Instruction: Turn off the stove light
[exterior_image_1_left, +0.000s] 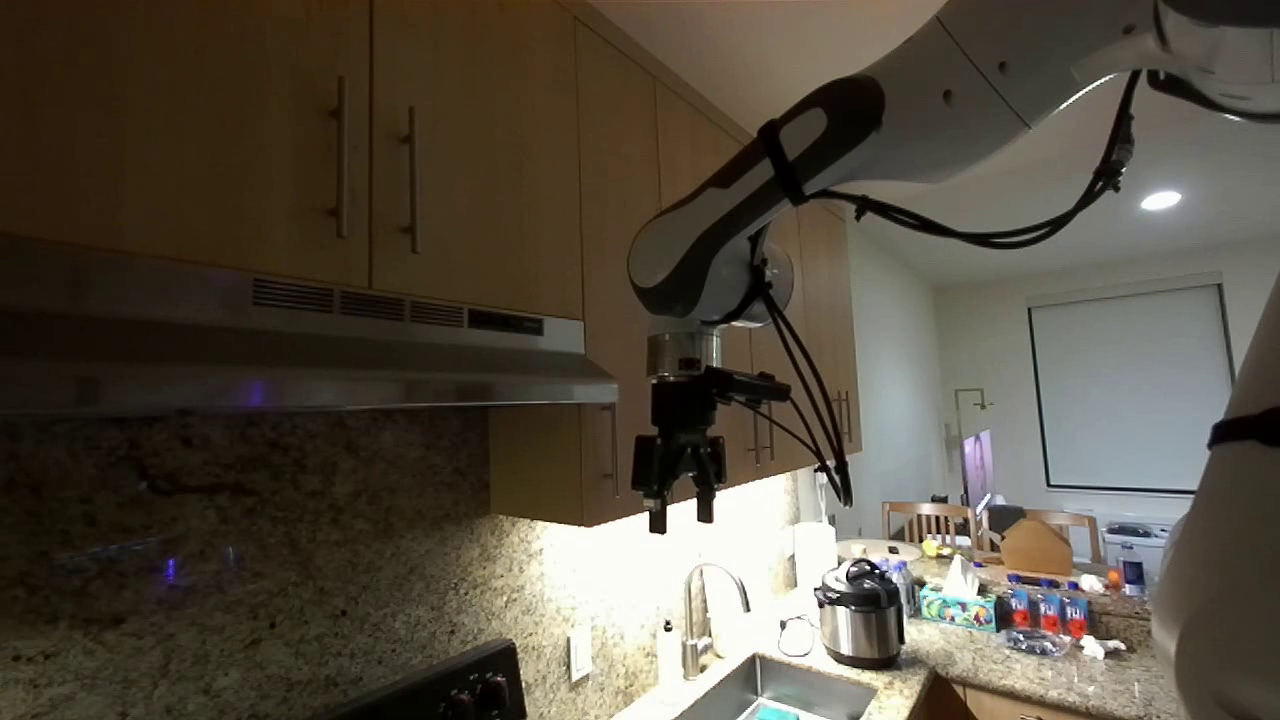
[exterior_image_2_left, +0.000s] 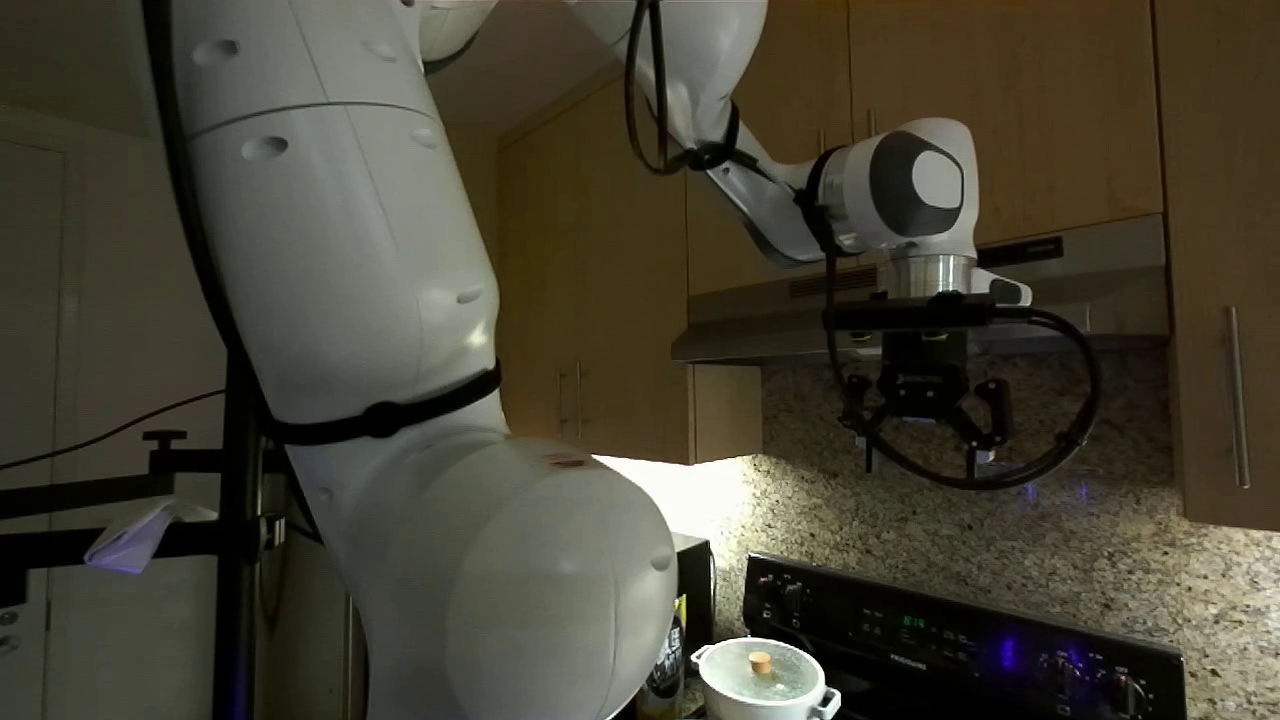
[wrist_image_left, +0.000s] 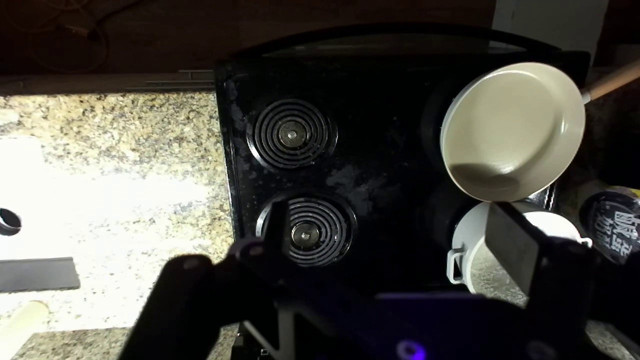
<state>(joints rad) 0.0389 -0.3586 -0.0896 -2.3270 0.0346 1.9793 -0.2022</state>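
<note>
The steel range hood (exterior_image_1_left: 430, 375) hangs under the wooden cabinets and also shows in an exterior view (exterior_image_2_left: 1120, 290). A dark control strip (exterior_image_1_left: 505, 322) sits on its front face. No lit lamp shows on the hood, and its underside is hidden. The black stove (wrist_image_left: 390, 150) with coil burners lies below, its back panel (exterior_image_2_left: 900, 640) against the wall. My gripper (exterior_image_1_left: 682, 515) points down, open and empty, its fingertips below the hood's lower edge. In an exterior view the gripper (exterior_image_2_left: 920, 460) appears in front of the hood. Its spread fingers show in the wrist view (wrist_image_left: 395, 235).
A cream pan (wrist_image_left: 512, 132) and a white lidded pot (exterior_image_2_left: 765, 685) stand on the stove. Bright light shines under the neighbouring cabinet (exterior_image_1_left: 585, 515). A faucet (exterior_image_1_left: 690, 620), sink (exterior_image_1_left: 770, 690) and pressure cooker (exterior_image_1_left: 862, 615) are further along the counter.
</note>
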